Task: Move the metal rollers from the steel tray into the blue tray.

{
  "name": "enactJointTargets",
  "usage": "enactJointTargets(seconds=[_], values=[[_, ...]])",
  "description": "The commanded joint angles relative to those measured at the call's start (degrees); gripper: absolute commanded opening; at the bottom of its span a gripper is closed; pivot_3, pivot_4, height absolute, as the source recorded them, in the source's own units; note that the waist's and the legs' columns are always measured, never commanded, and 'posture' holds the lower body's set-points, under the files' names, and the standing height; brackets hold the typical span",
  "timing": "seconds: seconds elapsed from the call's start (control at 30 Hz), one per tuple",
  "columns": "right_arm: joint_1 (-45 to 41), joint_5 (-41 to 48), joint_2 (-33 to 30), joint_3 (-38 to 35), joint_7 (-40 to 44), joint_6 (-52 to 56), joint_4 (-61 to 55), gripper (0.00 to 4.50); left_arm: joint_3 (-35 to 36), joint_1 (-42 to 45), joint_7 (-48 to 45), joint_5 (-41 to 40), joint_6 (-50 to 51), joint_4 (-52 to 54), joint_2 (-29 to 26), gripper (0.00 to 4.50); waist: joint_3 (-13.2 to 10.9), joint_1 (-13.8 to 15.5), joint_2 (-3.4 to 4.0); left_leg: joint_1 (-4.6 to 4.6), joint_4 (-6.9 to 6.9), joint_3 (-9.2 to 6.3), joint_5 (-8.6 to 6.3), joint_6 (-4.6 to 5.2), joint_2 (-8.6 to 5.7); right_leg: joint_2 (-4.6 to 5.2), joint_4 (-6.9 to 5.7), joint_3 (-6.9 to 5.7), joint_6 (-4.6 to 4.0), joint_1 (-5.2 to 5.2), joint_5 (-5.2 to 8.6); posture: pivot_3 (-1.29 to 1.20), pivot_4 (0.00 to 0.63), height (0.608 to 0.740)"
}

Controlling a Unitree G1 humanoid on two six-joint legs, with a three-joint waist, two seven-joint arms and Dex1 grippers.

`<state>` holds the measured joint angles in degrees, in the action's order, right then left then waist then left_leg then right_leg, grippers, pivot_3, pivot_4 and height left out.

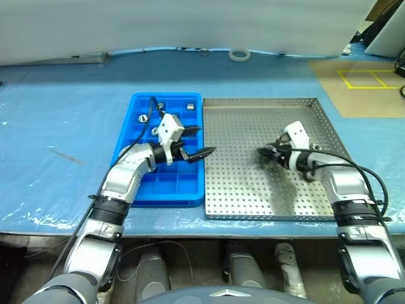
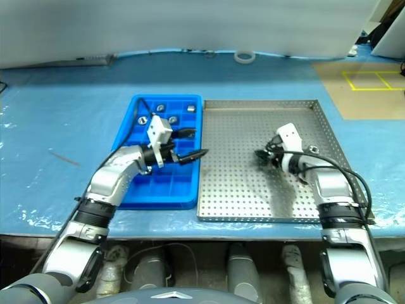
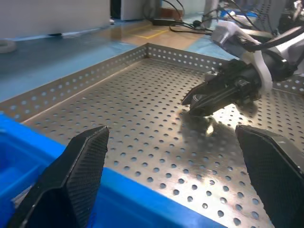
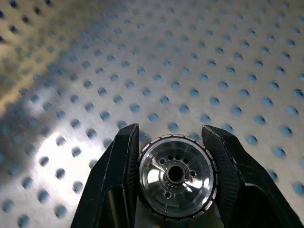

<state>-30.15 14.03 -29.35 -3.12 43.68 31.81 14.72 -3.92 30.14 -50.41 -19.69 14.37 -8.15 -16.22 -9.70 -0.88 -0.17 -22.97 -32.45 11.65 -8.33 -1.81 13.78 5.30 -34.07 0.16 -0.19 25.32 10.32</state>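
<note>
at least five metal rollers (image 1: 188,106) sit in the far compartments of the blue tray (image 1: 166,193), which lies on the blue-covered table (image 1: 57,126) just left of the steel tray (image 1: 272,209), the two touching along their long sides. another metal roller (image 4: 175,175) is pinched between the two black fingers (image 4: 114,180) of the right gripper (image 1: 264,152), its holed face turned toward the wrist camera, down near the perforated floor in the middle of the steel tray. whether that roller still touches the floor i cannot tell. the left gripper (image 1: 197,141) hangs over the right edge of the blue tray, its fingers spread wide and holding nothing, pointing right toward the steel tray and the other gripper. a white tape ring (image 1: 239,55) lies at the far edge of the table, well apart from both trays. yellow tape lines (image 1: 370,79) mark a brown patch at the far right.
</note>
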Motion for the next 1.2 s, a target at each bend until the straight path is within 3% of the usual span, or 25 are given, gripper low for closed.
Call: enactJointTargets(seconds=[0.03,0.23,0.43,0.63,0.97,1.2], values=[[-6.96,4.49,4.06,-0.78,3.07,-5.04,-2.21,1.67,4.86,-2.81,2.21,-3.29,2.47,7.85,-2.69,4.5,0.0,0.28,0.0,-0.03,0.0,0.0,0.02,-0.03,0.01,0.0,-0.11,-0.01,0.0,0.08,0.0,-0.12,0.15,0.74],[-15.63,6.3,13.16,4.05,10.65,-8.37,4.32,1.67,10.66,-12.94,7.56,-4.33,6.24,18.72,-7.94,4.5,0.0,2.16,-0.01,-0.08,0.08,-0.05,0.12,-0.21,0.18,-0.01,-0.67,-0.11,-0.23,0.4,0.28,0.06,0.15,0.74],[-23.15,-0.58,20.53,10.75,12.64,-17.66,19.87,1.67,14.73,-22.35,13.26,-4.7,9.28,28.93,-9.81,4.5,-0.03,5.68,-0.05,-0.23,0.14,-0.12,0.18,-0.32,0.18,0.02,-0.69,-0.21,-0.24,0.48,0.29,0.22,0.15,0.74],[-27.1,-7.1,21.94,13.73,12.25,-25.85,33.49,1.67,15.85,-27.86,16.56,-4.95,10.53,34.23,-9.96,4.5,-0.04,8.42,-0.06,-0.33,0.16,-0.24,0.19,-0.36,0.15,0.08,-0.68,-0.19,-0.24,0.45,0.3,0.28,0.15,0.74],[-25.52,-7.73,20.97,13.09,15.06,-26.11,34.44,1.67,14.33,-26.48,16.12,-5.24,10.55,32.88,-11.32,4.5,-0.05,8.46,-0.05,-0.37,0.2,-0.48,0.29,-0.52,0.23,0.0,-0.79,-0.16,-0.24,0.58,0.3,0.25,0.15,0.74],[-24.35,-7.35,19.51,10.77,11.59,-25.73,32.2,3.93,10.47,-21.76,14.11,-5.12,9.86,29.0,-10.11,4.5,-0.05,8.54,-0.05,-0.4,0.19,-0.48,0.29,-0.52,0.2,0.0,-0.79,-0.16,-0.24,0.58,0.3,0.16,0.15,0.74]])
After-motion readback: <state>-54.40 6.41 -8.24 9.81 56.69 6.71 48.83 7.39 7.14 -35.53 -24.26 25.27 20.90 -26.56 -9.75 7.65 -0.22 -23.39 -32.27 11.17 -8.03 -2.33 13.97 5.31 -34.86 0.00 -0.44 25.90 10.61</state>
